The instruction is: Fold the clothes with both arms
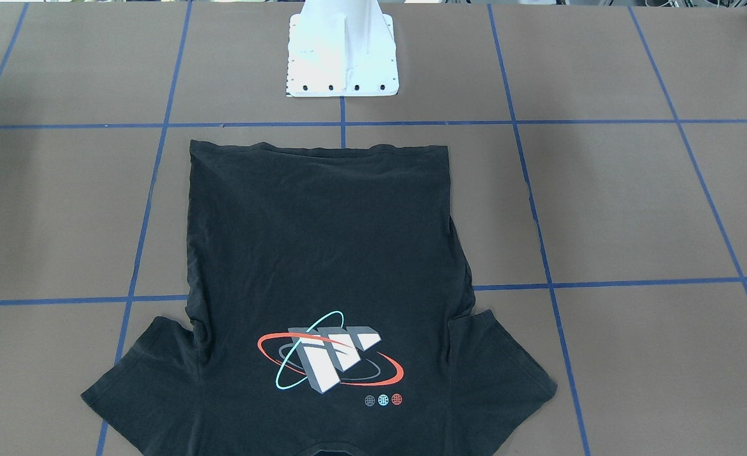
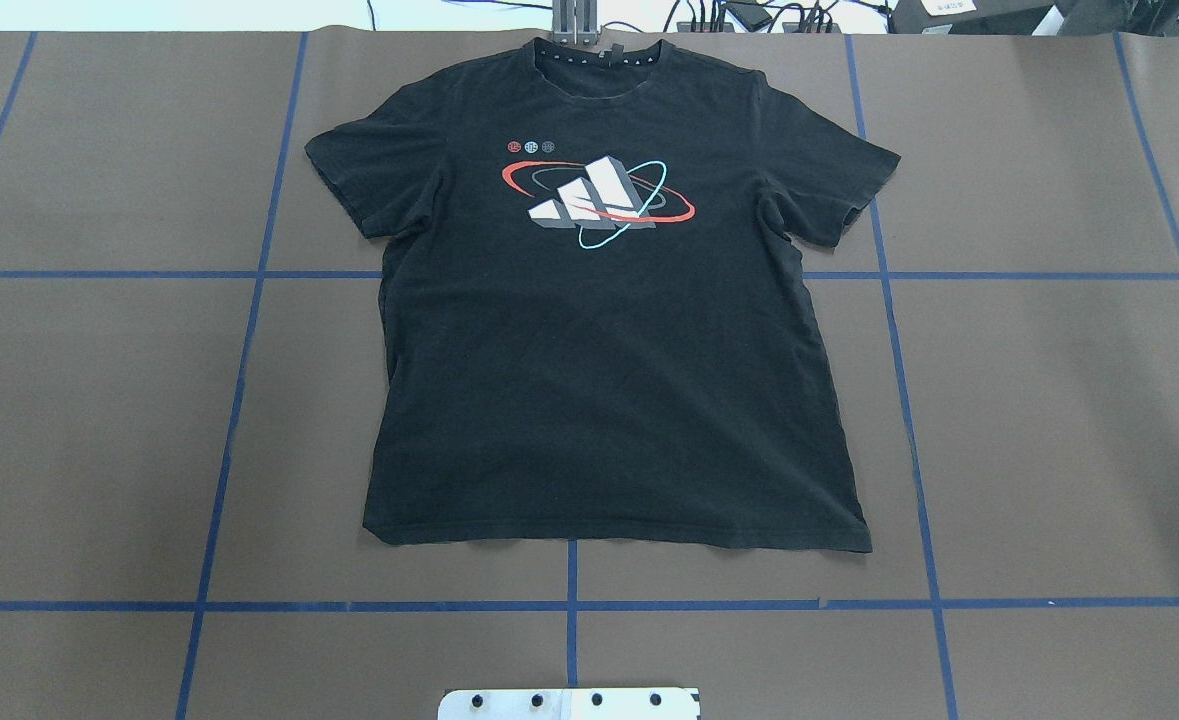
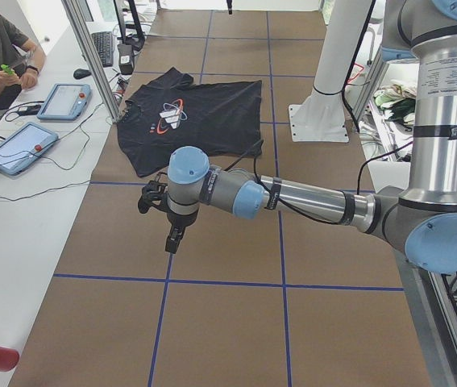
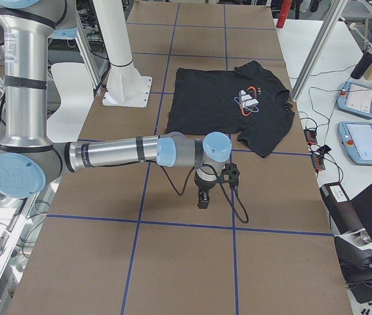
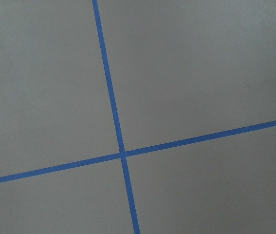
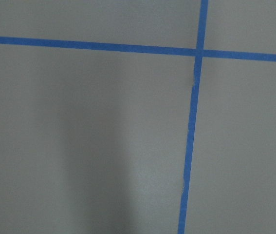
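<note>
The left arm (image 3: 309, 196) and right arm (image 4: 113, 152) are silver-grey tubes with light-blue joint caps (image 3: 189, 165) and black cables (image 4: 233, 197).

The black short-sleeved cotton T-shirt (image 2: 609, 400) bears a chest print (image 2: 597, 200) of white-grey blocks ringed by a red oval and a cyan oval, plus three small dots (image 2: 530, 147) in red, cyan and grey. The brown table covering (image 2: 79, 430) is gridded with blue tape (image 2: 349, 606). The left tubular metal arm (image 3: 309, 197) and the right tubular metal arm (image 4: 117, 152) are silver-grey with light-blue joint caps. The bolted base plate (image 1: 343, 69) is white.
</note>
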